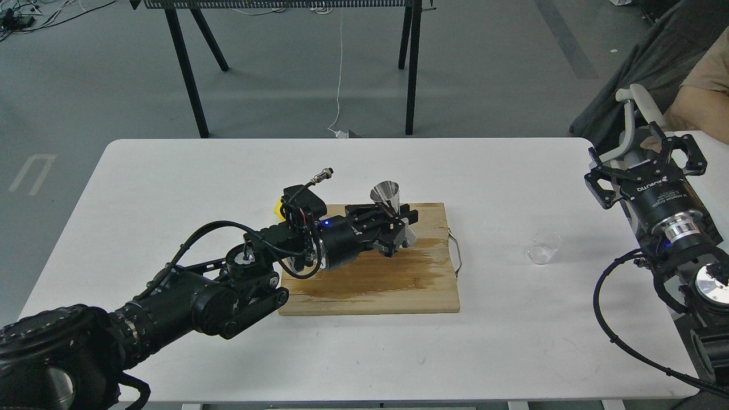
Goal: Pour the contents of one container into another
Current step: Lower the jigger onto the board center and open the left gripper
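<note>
The shiny steel jigger (388, 197) stands nearly upright between the fingers of my left gripper (398, 221), which is shut on its narrow waist over the back right part of the wooden cutting board (398, 285). The tiny clear glass cup (544, 246) stands alone on the white table, right of the board. My right gripper (646, 156) hovers open at the table's right edge, behind and to the right of the cup, holding nothing.
A yellow lemon (276, 208) at the board's back left corner is mostly hidden by my left arm. The board has a wet stain and a metal handle (457, 253) on its right side. A person sits at the far right.
</note>
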Controlling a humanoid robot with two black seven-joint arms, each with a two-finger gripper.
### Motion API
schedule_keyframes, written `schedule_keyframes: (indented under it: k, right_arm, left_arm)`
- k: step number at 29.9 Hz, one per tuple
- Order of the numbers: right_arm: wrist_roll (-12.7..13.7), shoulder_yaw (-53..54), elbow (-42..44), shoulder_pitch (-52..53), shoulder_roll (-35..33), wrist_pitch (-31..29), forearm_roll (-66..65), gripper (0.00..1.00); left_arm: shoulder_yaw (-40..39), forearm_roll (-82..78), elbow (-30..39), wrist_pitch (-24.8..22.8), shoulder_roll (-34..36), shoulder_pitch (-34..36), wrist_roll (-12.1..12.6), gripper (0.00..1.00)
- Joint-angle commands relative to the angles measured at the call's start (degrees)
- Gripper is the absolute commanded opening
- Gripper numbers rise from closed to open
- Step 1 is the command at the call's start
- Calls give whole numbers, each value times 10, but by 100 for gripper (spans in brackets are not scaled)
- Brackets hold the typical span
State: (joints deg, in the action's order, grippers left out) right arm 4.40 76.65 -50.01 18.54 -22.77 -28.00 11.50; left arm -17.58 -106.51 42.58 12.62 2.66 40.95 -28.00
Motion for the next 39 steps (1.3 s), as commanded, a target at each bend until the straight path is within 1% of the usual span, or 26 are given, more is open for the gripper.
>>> schedule_keyframes:
  k: [1, 3, 9, 11, 17, 31, 34, 39]
  right_arm:
    - [0, 1, 0, -1, 0, 0, 0, 99]
    - [0, 1, 0, -2, 0, 0, 0, 99]
    - [0, 2, -1, -3, -1, 0, 1, 99]
    - [0, 2, -1, -4, -1, 0, 0, 99]
    - [0, 2, -1, -4, -1, 0, 1, 99]
    - [0, 3, -2, -3, 0, 0, 1, 99]
    - [0, 3, -2, -3, 0, 0, 1, 99]
    - [0, 3, -2, -3, -1, 0, 1, 99]
  left_arm:
    - [3, -2, -32, 16, -14, -7, 0, 5]
    - [3, -2, -49, 21, -20, -7, 0, 5]
    - [4, -4, -71, 21, -23, -8, 0, 5]
    - [16, -3, -82, 21, -24, -7, 0, 5]
    - [38, 0, -113, 41, -25, -7, 0, 5]
    - [41, -1, -140, 43, -27, -7, 0, 6]
    - [42, -2, -142, 43, -27, -7, 0, 8]
    - [43, -2, -143, 43, -27, -8, 0, 16]
